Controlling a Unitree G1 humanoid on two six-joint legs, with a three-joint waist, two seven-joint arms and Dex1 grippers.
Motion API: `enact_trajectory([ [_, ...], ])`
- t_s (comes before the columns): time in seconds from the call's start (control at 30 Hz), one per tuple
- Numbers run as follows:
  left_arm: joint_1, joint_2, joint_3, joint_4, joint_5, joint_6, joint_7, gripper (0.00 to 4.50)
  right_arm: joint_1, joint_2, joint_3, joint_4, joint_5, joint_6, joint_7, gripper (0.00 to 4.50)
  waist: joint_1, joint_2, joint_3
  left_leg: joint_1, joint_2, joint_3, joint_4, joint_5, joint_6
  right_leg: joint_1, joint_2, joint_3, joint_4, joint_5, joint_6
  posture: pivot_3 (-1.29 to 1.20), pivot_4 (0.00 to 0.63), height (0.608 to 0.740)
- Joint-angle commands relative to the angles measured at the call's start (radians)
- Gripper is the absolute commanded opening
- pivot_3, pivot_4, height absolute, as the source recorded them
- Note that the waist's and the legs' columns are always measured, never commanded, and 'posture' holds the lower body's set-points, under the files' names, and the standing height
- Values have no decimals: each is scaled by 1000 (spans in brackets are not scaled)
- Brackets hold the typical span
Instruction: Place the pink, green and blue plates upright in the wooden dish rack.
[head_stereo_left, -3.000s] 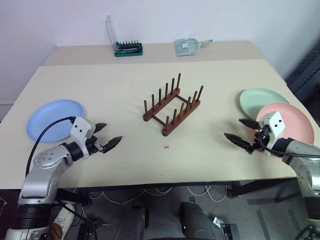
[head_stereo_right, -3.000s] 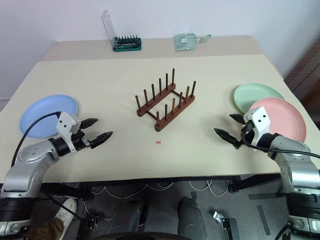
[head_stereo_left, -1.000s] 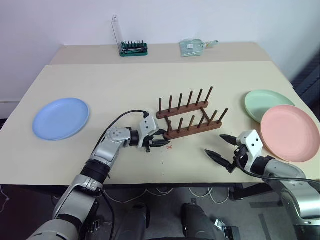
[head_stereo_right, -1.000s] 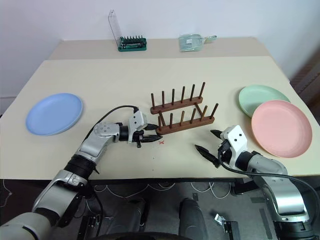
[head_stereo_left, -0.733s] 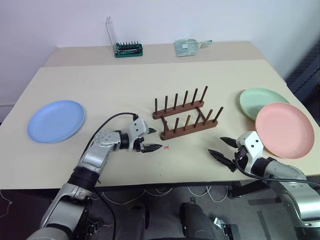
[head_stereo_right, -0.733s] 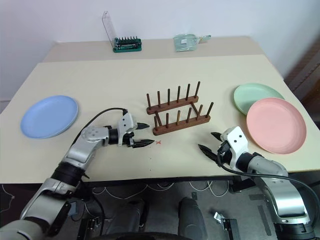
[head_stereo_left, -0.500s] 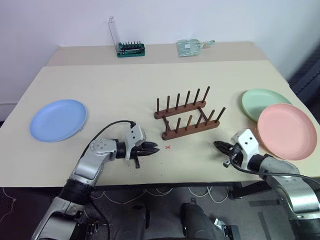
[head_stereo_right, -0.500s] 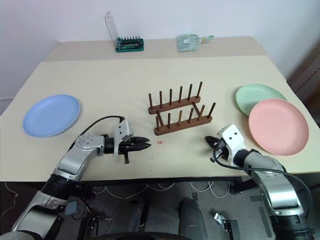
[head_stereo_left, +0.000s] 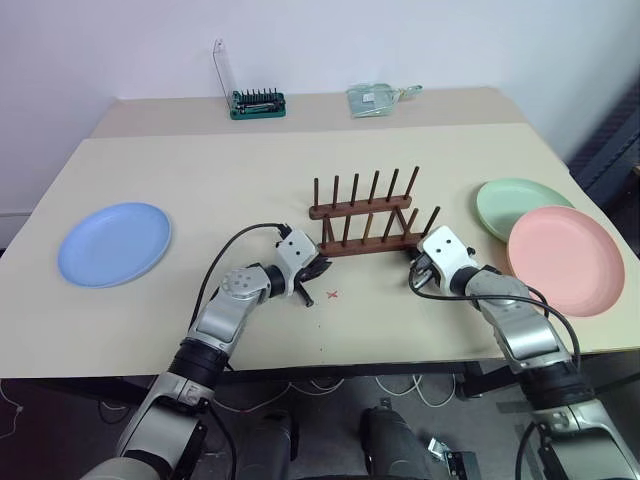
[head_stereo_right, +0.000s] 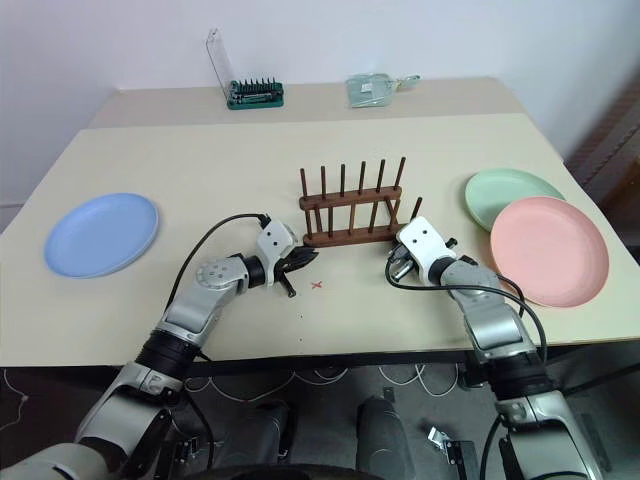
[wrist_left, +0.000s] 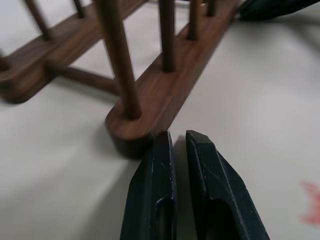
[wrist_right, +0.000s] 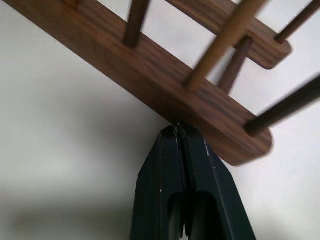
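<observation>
Rack (head_stereo_left: 365, 215) empty. Blue plate (head_stereo_left: 113, 243), green plate (head_stereo_left: 520, 203), pink plate (head_stereo_left: 563, 257) flat on tabletop (head_stereo_left: 200, 180). Left claw (wrist_left: 177, 145), right claw (wrist_right: 178, 131) clenched, empty, nudging rack rail.

Both arms fwd; L tool (wrist_left: 176, 137), R tool (wrist_right: 178, 129) closed.

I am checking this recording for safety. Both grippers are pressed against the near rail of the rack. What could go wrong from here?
1. The shut left gripper and right gripper only push on the near rail of the wooden dish rack; uneven pushing may turn it askew.
2. The rack looks light; a high push could tip it.
3. The pink plate overlaps the green plate, so lifting the green one first may drag the pink one.
</observation>
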Motion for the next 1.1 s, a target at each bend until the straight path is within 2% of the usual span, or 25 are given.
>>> enact_trajectory([
  [0.03, -8, 0, 30, 71, 37, -3, 66, 437, -39, 18, 4, 65, -30, -25, -21, 0, 1, 0, 0, 0, 0, 0, 0, 0, 0, 0, 0, 0, 0, 0, 0, 0, 150, 740],
  [0.23, 5, 4, 13, 44, 26, -13, 29, 437, -31, 8, 4, 40, -36, -40, 11, 0, 1, 0, 0, 0, 0, 0, 0, 0, 0, 0, 0, 0, 0, 0, 0, 0, 150, 740],
  [0.33, 37, 26, 8, -13, -1, -24, -33, 437, 33, -41, -28, -66, -6, -29, 70, 0, 0, 0, 0, 0, 0, 0, -1, 0, 0, 0, 0, 0, 0, 0, 1, 0, 150, 740],
  [0.4, 81, 49, 14, -102, -60, -34, -118, 437, 116, -93, -115, -199, 57, 20, 114, 0, 2, 1, 0, -2, 0, 0, -2, 0, 0, -1, 0, 0, 0, -1, 1, 0, 150, 740],
  [0.43, 98, 57, 19, -136, -84, -38, -149, 390, 149, -110, -153, -251, 89, 42, 128, 523, 3, 1, 0, -2, 0, 0, -2, -1, 1, -2, 0, 0, 0, -1, 1, 0, 150, 740],
  [0.53, 136, 68, 20, -241, -157, -5, -220, 390, 289, -147, -306, -435, 192, 109, 162, 1733, 10, 1, 0, -6, -1, 0, -2, -1, 1, -5, -1, 0, -1, -1, 1, 0, 150, 740],
  [0.6, 158, 58, 1, -322, -208, 14, -269, 390, 391, -184, -412, -502, 182, 135, 151, 2787, 10, 1, 1, -13, -1, -1, 1, -1, 1, -11, -1, 0, 0, -1, 1, 0, 150, 740],
  [0.7, 162, 43, -25, -363, -231, 36, -301, 390, 475, -204, -501, -526, 171, 151, 128, 4301, 18, 1, 1, -15, -1, 0, 2, -1, 1, -11, -1, 0, -1, -1, 1, 0, 150, 740],
  [0.83, 132, 21, -50, -340, -252, 57, -352, 390, 570, -186, -557, -533, 144, 158, 85, 4301, 19, 2, 0, -13, 0, 1, 2, -1, 1, -11, -1, 0, -1, -1, 1, 0, 150, 740],
  [1.0, 106, 7, -63, -316, -247, 44, -387, 390, 593, -176, -520, -462, 59, 193, -13, 4301, 22, 2, 0, -14, 0, 1, 2, -1, 2, -11, -1, 0, -1, -2, -1, 0, 150, 740],
  [1.1, 100, 5, -64, -308, -240, 39, -391, 390, 589, -168, -512, -443, 53, 191, -31, 3476, 26, 2, 0, -14, -1, 1, 2, -1, 2, -11, -1, 0, -1, -2, -2, 0, 150, 740],
])
